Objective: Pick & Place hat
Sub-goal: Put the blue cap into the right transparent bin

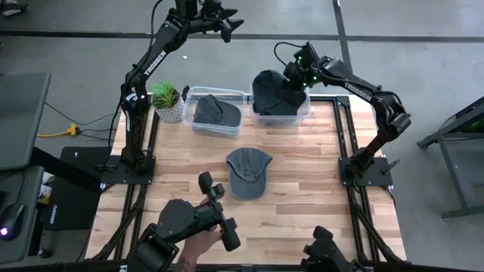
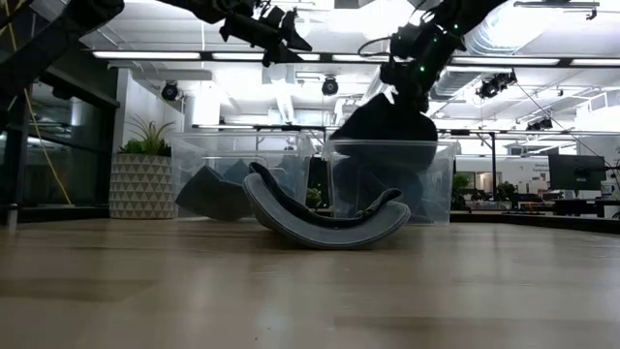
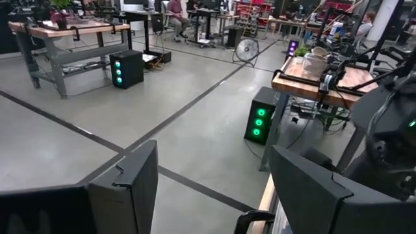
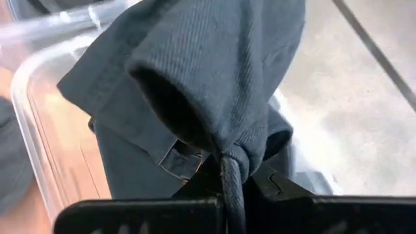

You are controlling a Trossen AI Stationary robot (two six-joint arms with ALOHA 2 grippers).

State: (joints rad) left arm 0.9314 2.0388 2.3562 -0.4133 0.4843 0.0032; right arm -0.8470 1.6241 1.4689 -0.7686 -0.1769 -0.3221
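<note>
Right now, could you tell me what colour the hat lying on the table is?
The hat is dark grey, seen best in the high view.

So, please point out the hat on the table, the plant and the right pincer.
hat (image 1: 248, 171), high view, middle of the crown
plant (image 1: 165, 95), high view, green leaves
right pincer (image 1: 294, 81), high view, between the fingertips, over the bin

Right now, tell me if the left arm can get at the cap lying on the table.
Probably yes: the cap lies uncovered on the table, and the left gripper, open and raised beyond the bins, is high enough to pass over them.
</note>
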